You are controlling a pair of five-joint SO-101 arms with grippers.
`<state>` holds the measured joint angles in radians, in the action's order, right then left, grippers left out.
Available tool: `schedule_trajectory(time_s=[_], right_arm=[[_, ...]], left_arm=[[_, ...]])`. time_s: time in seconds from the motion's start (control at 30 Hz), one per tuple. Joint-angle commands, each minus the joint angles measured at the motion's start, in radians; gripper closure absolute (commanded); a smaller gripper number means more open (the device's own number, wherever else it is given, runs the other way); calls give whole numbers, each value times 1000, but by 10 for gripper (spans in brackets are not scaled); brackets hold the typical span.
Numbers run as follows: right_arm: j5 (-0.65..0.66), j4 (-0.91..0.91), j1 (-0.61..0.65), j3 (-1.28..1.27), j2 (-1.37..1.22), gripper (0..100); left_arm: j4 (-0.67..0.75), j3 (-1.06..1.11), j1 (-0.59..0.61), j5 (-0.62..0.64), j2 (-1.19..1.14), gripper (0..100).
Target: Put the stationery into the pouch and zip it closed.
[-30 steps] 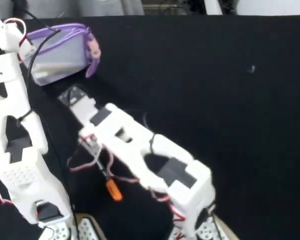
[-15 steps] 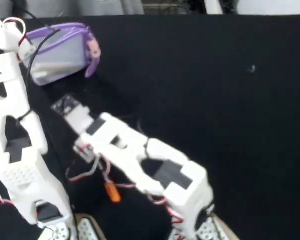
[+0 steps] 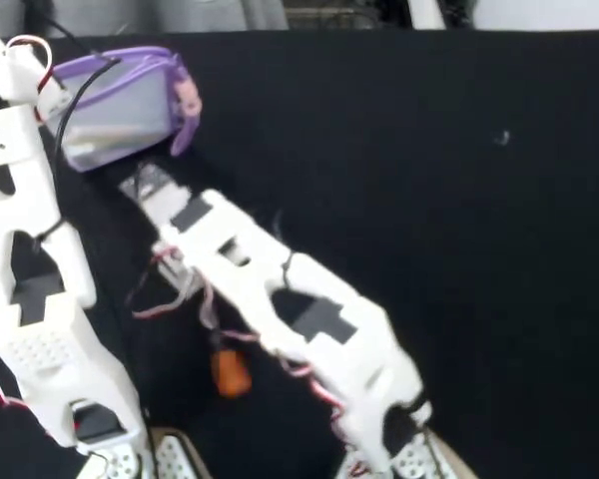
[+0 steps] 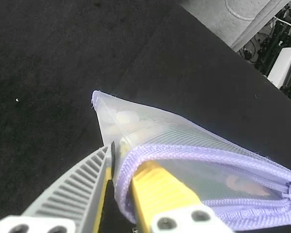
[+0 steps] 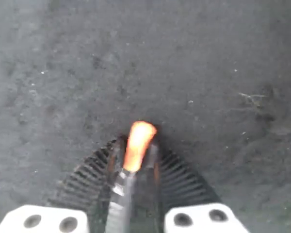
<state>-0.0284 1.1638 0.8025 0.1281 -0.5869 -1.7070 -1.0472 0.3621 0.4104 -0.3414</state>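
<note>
High view — black tabletop (image 3: pixel 479 259) under pouch (image 3: pixel 120 110), grey clutter (image 3: pixel 210 12) beyond.

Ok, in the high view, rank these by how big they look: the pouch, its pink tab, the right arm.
1. right arm, though it is likely nearer the camera
2. pouch
3. pink tab, clearly smallest

A see-through pouch (image 3: pixel 115 110) with purple zip trim is held up in the left gripper, mouth open, pale items inside. An orange-tipped, silver-bodied pen (image 5: pixel 138 136) lies between the closing fingers of the right gripper (image 5: pixel 136 144).
</note>
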Motion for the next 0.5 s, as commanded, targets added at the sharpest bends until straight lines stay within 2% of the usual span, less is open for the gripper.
schedule_trajectory(time_s=[0.0,0.2,0.47], right_arm=[[-3,17,-9,24,-4,950],[-3,118,-97,81,31,984],[-3,238,-282,82,268,986]], left_arm=[[8,-58,-35,-6,20,971],[-49,-147,-101,-6,78,971],[-51,-154,-197,-5,120,971]])
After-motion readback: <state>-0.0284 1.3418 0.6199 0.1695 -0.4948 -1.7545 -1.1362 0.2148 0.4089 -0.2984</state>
